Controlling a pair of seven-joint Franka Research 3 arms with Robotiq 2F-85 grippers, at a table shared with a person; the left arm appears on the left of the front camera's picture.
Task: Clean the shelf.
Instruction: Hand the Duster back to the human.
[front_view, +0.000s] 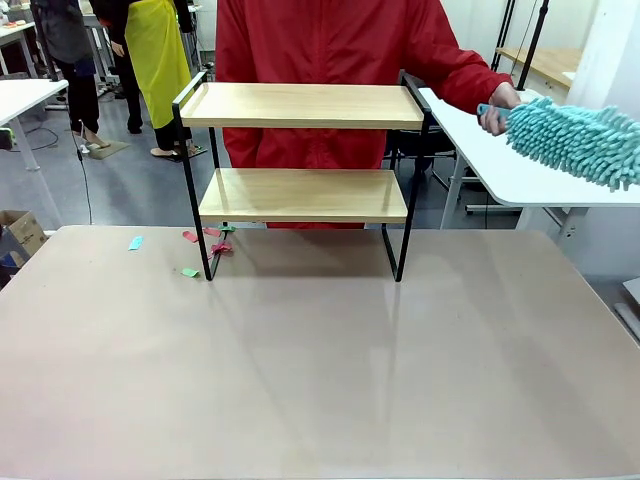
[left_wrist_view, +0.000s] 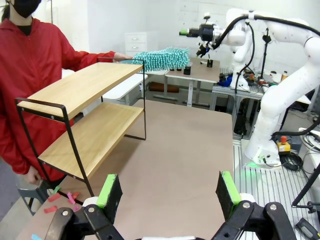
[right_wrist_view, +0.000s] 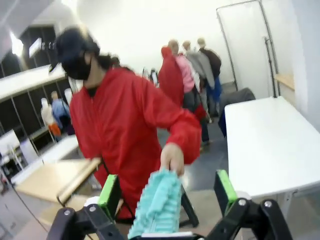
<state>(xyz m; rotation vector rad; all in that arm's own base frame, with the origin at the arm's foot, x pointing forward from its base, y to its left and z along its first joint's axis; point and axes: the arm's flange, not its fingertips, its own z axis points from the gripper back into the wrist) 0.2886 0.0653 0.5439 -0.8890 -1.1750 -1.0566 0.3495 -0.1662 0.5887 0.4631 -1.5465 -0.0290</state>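
The shelf, two light wooden boards in a thin black frame, stands at the far middle of the table; its boards are bare. It also shows in the left wrist view and the right wrist view. A person in red behind it holds the handle of a teal fluffy duster in one hand. My right gripper is open, and the duster lies between its spread fingers without touching the pads. The right gripper hangs high by the duster's far end. My left gripper is open and holds nothing.
Small red and green paper scraps lie on the beige table by the shelf's left foot. A white table stands at the right under the duster. Other people stand far behind on the left.
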